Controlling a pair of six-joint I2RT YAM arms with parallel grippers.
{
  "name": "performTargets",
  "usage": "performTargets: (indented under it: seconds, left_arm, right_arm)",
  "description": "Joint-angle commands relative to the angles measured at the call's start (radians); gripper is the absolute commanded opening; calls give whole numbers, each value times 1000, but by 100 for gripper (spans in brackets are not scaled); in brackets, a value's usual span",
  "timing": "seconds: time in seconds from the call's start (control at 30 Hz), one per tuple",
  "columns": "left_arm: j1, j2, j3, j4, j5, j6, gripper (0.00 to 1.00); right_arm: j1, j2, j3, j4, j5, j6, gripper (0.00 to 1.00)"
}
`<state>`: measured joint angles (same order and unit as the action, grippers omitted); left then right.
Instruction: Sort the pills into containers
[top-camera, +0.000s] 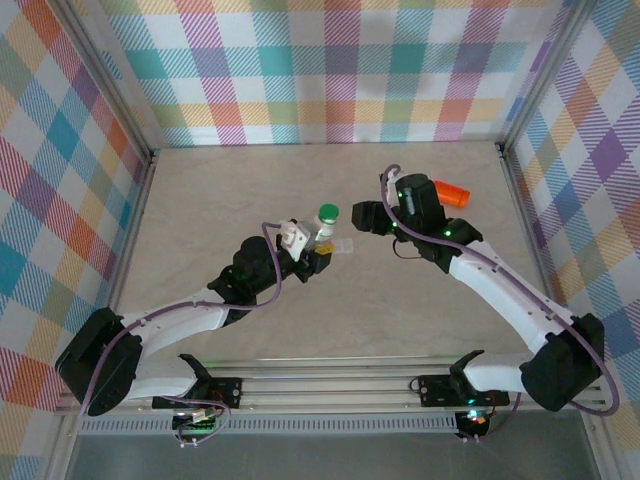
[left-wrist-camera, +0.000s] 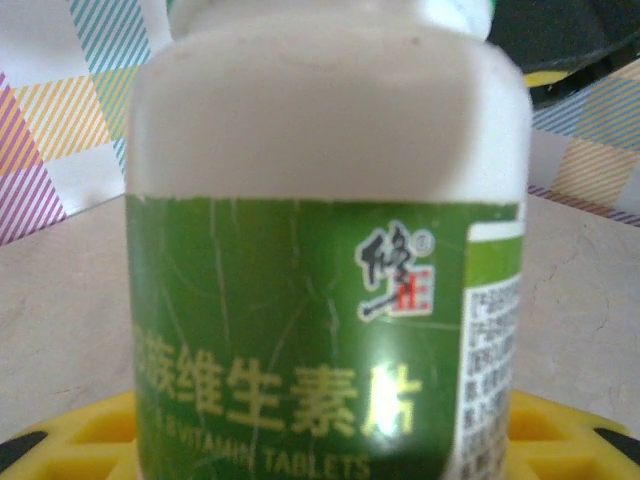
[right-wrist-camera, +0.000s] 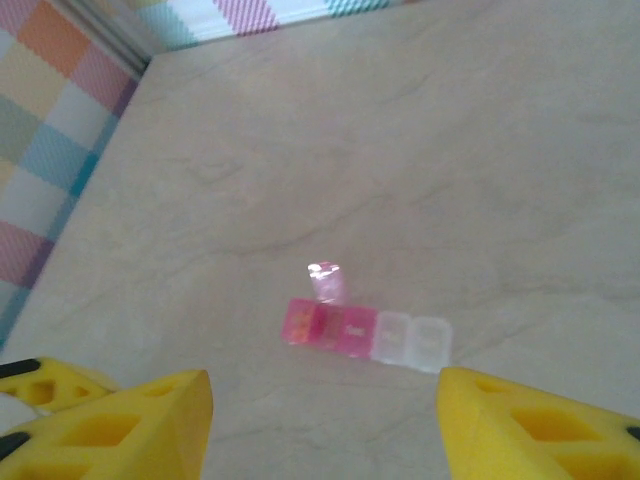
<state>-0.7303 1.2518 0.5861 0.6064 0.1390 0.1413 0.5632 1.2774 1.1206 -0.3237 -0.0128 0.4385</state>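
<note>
White bottle (left-wrist-camera: 320, 250), green label and cap, upright over the counter's (top-camera: 250, 190) middle.
My left gripper (top-camera: 322, 248) grasps it; right gripper (right-wrist-camera: 322, 400) hangs released, pink pill strip (right-wrist-camera: 330, 328) just ahead.

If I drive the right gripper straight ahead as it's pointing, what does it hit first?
Probably the pink pill box lying on the table, roughly centred ahead of the open right gripper. Depth is unclear, so it may touch the table just short of it.

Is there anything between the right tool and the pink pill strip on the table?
Nothing visible. In the right wrist view the pink pill strip lies on bare table straight ahead of the open right tool. The white bottle is held beside it in the left tool.
</note>
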Motion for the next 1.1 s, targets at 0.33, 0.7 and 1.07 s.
performTargets:
  seconds: [0.33,0.7,1.07]
  left_arm:
    - [-18,62,67,38,70,-3,0]
    - [-44,86,103,29,51,10,0]
    - [-43,47,93,-5,23,50,0]
  right_arm:
    - [13,-18,-1,207,-243,182,61]
    - [124,63,84,54,-163,43,66]
    - [156,84,108,-79,-66,-62,67]
